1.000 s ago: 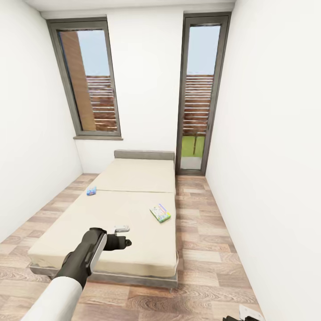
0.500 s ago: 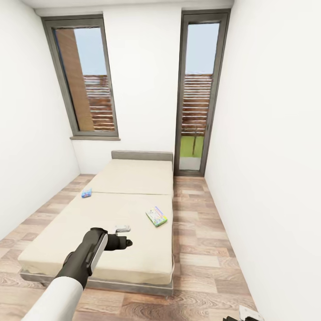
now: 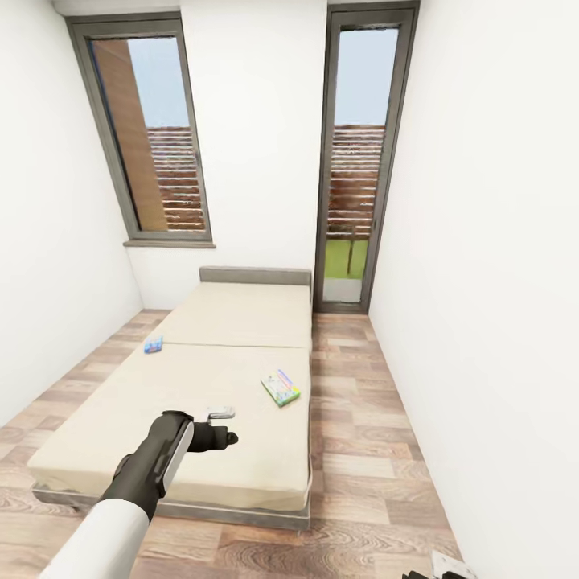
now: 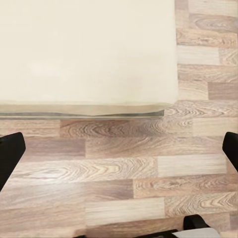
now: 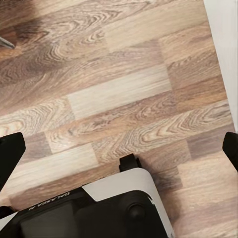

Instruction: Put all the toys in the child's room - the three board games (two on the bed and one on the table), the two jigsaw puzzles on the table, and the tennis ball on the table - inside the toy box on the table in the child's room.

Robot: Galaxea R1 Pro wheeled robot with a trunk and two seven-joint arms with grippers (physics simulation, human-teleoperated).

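Robot faces the bed [image 3: 201, 402] in a narrow room, wood floor [image 3: 362, 450] on both sides.

Left pincer [image 3: 227, 438] is held out over the near end of the mattress, nothing between its fingers. In the left wrist view both fingertips [image 4: 10, 153] sit at opposite edges of the frame, so it is spread wide. Below it: the foot edge of the bed [image 4: 84, 106] and floor planks [image 4: 124, 173].

Right pincer: in the right wrist view the fingertips [image 5: 9, 153] also sit far apart at the frame edges, spread and empty. It points down at the floor [image 5: 124, 99], with part of the robot's base [image 5: 114, 203] under it. The head view catches only a sliver of the right arm [image 3: 446, 567] at the bottom corner.

Task items on the bed:
- green board game [image 3: 281, 388], flat, beyond the left pincer and to its right, near the mattress's right edge.
- blue board game [image 3: 153, 344], flat, farther beyond the left pincer and to its left, at the mattress's left edge.

Both well apart from either pincer.

Far wall: window [image 3: 149, 137] and glass door [image 3: 354, 153].
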